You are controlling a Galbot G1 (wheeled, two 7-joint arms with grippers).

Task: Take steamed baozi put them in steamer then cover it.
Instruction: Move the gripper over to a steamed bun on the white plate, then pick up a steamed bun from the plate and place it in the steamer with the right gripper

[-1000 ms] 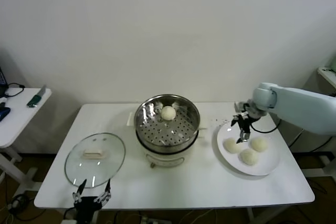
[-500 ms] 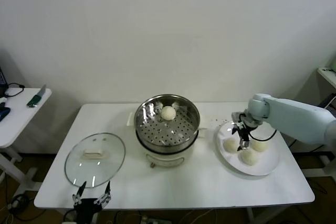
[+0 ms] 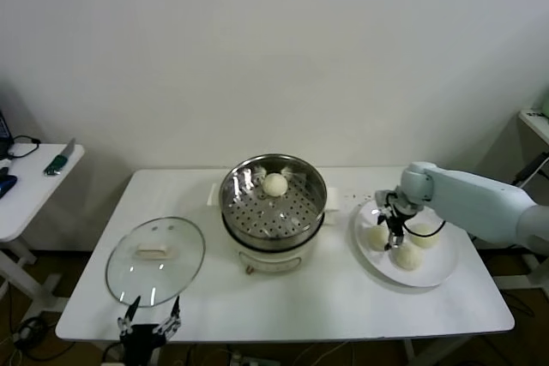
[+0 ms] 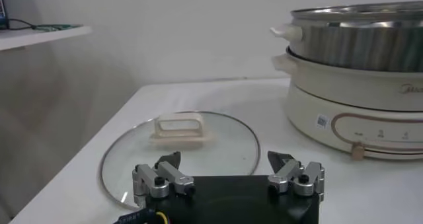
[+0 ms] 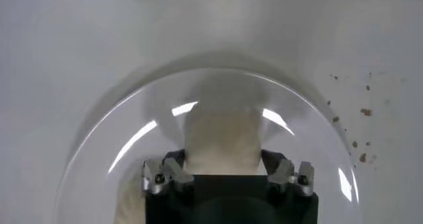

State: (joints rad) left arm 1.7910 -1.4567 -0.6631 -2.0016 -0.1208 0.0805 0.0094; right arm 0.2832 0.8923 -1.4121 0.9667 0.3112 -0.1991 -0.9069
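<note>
The steamer point(image 3: 274, 212) stands mid-table with one baozi point(image 3: 274, 184) in its basket. Three more baozi lie on a white plate point(image 3: 437, 273) to the right: one at the left point(image 3: 377, 237), one at the front point(image 3: 408, 257), one at the right point(image 3: 423, 236). My right gripper point(image 3: 395, 235) is low over the plate, open, its jaws straddling a baozi point(image 5: 221, 136). The cover point(image 3: 155, 260) lies flat at the front left. My left gripper point(image 3: 151, 325) is open and empty at the table's front edge, just before the cover point(image 4: 218, 146).
A small side table point(image 3: 39, 190) with tools stands at the far left. The steamer's white cooker base point(image 4: 357, 123) rises right of the cover in the left wrist view. Brown crumbs point(image 5: 360, 139) dot the table beside the plate rim point(image 5: 132, 146).
My right gripper has come down and a little toward the steamer, from above the plate's far edge onto the baozi. The left arm has not moved.
</note>
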